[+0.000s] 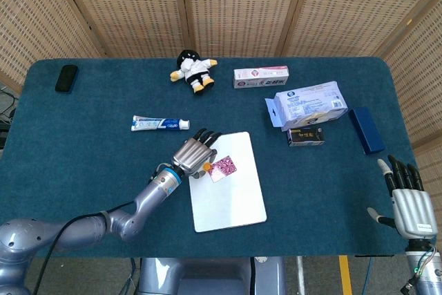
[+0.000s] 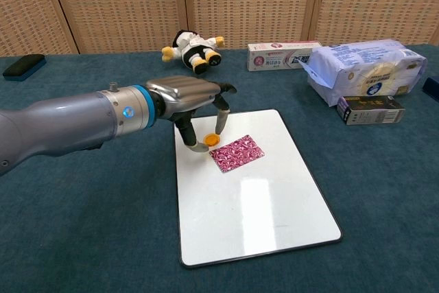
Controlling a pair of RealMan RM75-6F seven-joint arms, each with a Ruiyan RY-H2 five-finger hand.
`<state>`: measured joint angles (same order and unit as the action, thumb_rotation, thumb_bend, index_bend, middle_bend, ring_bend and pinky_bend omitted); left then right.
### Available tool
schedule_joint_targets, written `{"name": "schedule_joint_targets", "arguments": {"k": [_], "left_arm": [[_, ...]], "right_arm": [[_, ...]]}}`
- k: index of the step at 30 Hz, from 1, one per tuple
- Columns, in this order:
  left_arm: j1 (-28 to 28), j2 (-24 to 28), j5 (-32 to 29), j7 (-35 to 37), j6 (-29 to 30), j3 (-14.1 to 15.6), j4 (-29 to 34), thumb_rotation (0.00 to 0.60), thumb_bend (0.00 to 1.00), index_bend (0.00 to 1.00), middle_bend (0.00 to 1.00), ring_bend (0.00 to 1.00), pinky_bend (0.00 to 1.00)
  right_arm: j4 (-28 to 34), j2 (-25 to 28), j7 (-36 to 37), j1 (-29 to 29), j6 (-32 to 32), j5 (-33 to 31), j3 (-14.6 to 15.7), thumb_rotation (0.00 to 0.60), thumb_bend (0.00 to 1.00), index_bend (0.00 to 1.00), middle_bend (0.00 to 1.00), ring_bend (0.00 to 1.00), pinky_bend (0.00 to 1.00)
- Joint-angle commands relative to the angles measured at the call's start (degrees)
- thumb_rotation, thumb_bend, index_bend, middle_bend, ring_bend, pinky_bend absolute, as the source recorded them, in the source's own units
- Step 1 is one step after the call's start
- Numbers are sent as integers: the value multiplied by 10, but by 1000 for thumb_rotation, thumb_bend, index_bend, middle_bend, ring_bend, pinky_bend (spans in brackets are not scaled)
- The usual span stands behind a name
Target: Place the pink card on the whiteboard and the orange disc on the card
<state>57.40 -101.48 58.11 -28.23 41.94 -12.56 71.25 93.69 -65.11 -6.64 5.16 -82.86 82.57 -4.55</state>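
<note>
The pink card (image 1: 223, 167) (image 2: 237, 153) lies flat on the upper part of the whiteboard (image 1: 228, 198) (image 2: 254, 204). My left hand (image 1: 194, 153) (image 2: 190, 101) hovers over the board's upper left corner and pinches the orange disc (image 2: 213, 140) (image 1: 206, 167) between thumb and a finger. The disc hangs just left of the card, a little above the board. My right hand (image 1: 407, 202) stays at the table's near right corner, fingers spread, holding nothing; the chest view does not show it.
A toothpaste tube (image 1: 160, 124) lies behind the left hand. A plush toy (image 1: 193, 70), a red-white box (image 1: 260, 77), a tissue pack (image 1: 306, 103), a small black box (image 1: 306, 136) and a blue box (image 1: 366, 130) sit further back and right. A black eraser (image 1: 66, 77) lies far left.
</note>
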Motion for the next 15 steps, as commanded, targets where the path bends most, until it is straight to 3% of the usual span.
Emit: {"name": "schedule_joint_targets", "arguments": {"k": [1,15], "left_arm": [[16,-23,-19,-7,2,-9,-21,600,313,546,0,0,0],[53,-75,-59,-24,-10,-13,-80,600,267,535,0,0,0]], "right_arm": [[0,0,1,0,1,0,0,600,0,0,11,0,0],[-2,1,8,0,2,-1,0,600,0,0,22,0,0]]}}
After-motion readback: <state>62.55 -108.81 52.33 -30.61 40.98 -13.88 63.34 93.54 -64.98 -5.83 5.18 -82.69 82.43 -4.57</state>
